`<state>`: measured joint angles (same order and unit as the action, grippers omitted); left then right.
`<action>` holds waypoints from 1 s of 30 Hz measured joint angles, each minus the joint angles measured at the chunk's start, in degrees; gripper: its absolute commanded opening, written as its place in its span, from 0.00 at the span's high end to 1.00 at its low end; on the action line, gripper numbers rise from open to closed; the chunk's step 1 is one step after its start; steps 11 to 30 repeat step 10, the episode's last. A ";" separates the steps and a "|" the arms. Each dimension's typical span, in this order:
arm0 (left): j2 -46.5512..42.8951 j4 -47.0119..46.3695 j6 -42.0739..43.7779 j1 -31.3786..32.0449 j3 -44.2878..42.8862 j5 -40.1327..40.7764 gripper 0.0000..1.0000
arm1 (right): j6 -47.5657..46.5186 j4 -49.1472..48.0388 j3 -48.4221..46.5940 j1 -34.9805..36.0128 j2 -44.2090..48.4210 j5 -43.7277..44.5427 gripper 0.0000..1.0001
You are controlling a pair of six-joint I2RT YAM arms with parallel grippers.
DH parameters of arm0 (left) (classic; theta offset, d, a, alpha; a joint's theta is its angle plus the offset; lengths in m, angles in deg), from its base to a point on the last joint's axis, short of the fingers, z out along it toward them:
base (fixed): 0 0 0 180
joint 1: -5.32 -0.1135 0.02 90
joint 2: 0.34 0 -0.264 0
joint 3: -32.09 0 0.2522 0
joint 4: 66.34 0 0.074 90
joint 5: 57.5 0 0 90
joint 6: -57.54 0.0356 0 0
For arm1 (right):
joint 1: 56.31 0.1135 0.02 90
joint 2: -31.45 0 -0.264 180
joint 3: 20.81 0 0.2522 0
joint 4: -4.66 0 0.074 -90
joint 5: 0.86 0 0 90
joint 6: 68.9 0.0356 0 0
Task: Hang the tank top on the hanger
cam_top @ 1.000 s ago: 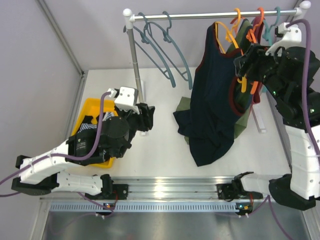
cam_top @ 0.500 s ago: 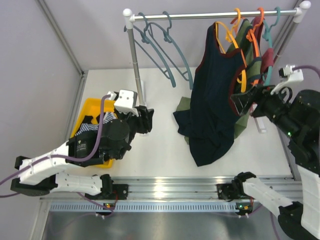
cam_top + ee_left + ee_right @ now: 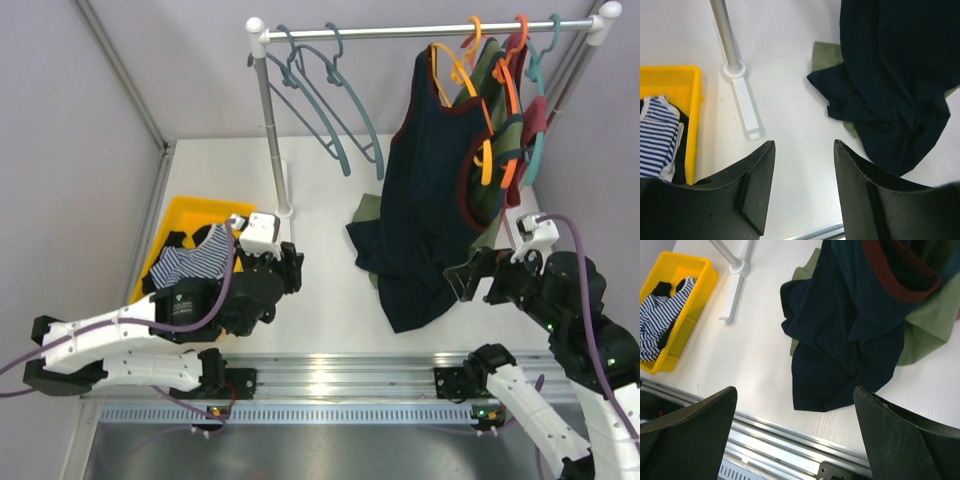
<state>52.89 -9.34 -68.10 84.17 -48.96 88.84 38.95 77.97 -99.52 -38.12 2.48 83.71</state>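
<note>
The navy tank top [image 3: 425, 200] with maroon trim hangs from the yellow-orange hanger [image 3: 486, 165], whose hook is over the rail. Its lower part lies crumpled on the table [image 3: 840, 340] [image 3: 900, 75]. My right gripper [image 3: 472, 280] is well above the table at the right, just right of the fabric's hem. It is apart from the fabric, and its jaws [image 3: 795, 390] are wide open and empty. My left gripper [image 3: 292, 268] stands open over bare table left of the top, nothing between its fingers [image 3: 804, 144].
A yellow bin [image 3: 170, 225] at the left holds a striped garment [image 3: 190, 262]. Blue-grey hangers [image 3: 330, 110] hang by the rack post [image 3: 272, 130]. An olive-green top [image 3: 490, 90] and a red-orange hanger [image 3: 510, 120] hang behind the tank top. A metal rail [image 3: 330, 375] runs along the near edge.
My right gripper has left the hanger area, dropped back toward the near edge and opened wide. The left arm has shifted slightly nearer, uncovering the striped garment.
</note>
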 measured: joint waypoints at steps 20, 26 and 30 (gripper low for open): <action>-0.11 2.38 -6.91 0.00 5.11 -2.56 0.44 | 1.60 -1.14 6.43 0.00 1.22 -0.20 0.00; -0.11 2.38 -6.91 0.00 5.11 -2.56 0.44 | 1.60 -1.14 6.43 0.00 1.22 -0.20 0.00; -0.11 2.38 -6.91 0.00 5.11 -2.56 0.44 | 1.60 -1.14 6.43 0.00 1.22 -0.20 0.00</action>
